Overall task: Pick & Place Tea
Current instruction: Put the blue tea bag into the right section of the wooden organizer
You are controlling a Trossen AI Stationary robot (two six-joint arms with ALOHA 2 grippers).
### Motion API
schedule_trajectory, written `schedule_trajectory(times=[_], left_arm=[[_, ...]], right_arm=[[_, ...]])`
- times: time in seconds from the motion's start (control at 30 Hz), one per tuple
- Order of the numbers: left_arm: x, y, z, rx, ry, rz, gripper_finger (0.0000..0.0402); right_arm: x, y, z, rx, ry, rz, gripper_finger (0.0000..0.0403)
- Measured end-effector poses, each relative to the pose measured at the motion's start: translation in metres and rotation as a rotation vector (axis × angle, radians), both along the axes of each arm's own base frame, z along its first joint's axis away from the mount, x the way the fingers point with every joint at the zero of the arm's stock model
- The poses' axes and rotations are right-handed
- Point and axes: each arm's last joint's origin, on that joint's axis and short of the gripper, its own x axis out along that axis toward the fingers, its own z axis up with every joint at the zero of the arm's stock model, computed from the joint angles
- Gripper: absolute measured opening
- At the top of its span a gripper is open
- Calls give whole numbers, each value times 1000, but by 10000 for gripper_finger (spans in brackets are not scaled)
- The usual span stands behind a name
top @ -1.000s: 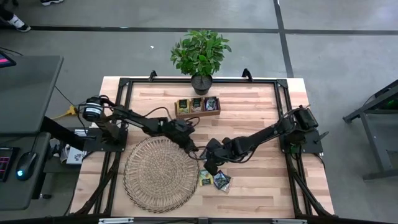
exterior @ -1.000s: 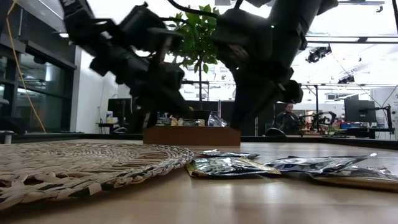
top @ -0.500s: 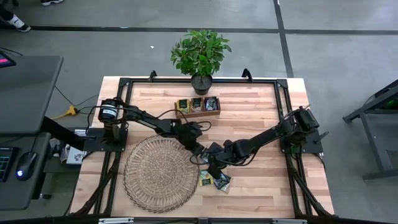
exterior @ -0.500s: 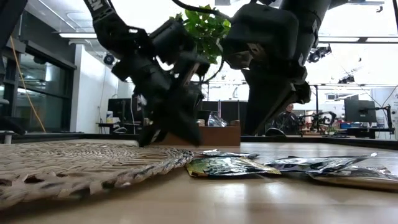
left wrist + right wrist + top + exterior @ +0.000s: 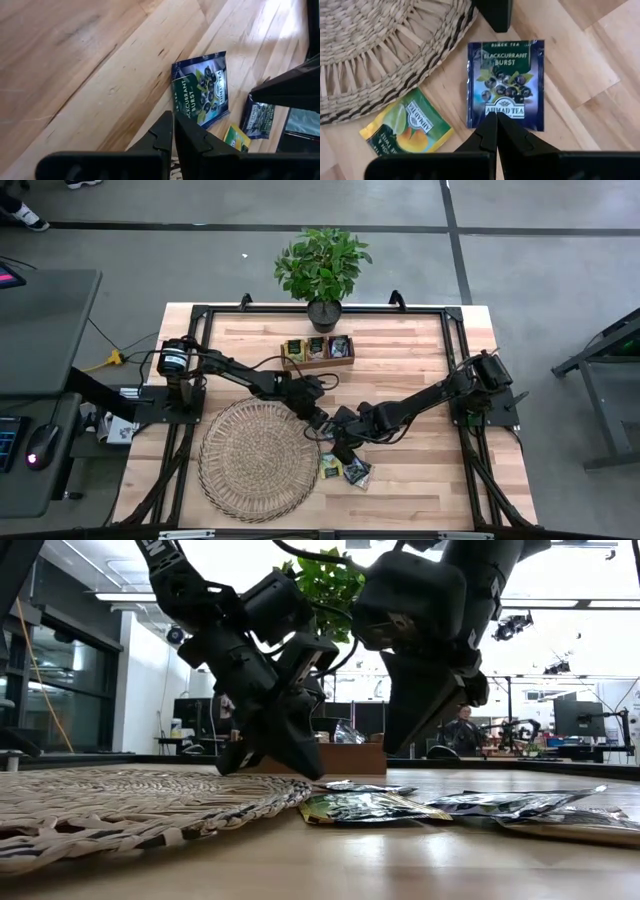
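Left wrist view shows the left gripper (image 5: 173,131), fingers pressed together and empty, now lowered just above the blackcurrant sachet (image 5: 201,95), having come down with little sideways movement. Just beyond the sachet, the right gripper (image 5: 496,131), likewise closed, hangs over it. Neither has taken it.

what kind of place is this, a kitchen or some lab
Most likely a robotics lab or workshop, not a kitchen. The wooden table sits in a black frame on a bare concrete floor, and the low view shows more robot arms and monitors in the room behind.
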Motion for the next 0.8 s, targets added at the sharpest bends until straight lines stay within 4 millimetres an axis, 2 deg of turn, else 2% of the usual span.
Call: schedule_trajectory(times=[0.2, 0.47, 0.8], left_arm=[[0, 0, -2, 3, 7, 1, 17], [0, 0, -3, 4, 10, 0, 17], [0, 0, -3, 4, 12, 1, 17]], right_arm=[[0, 0, -2, 4, -14, -4, 0], [-15, -3, -31, 91, -25, -73, 0], [-15, -3, -34, 127, -37, -92, 0]])
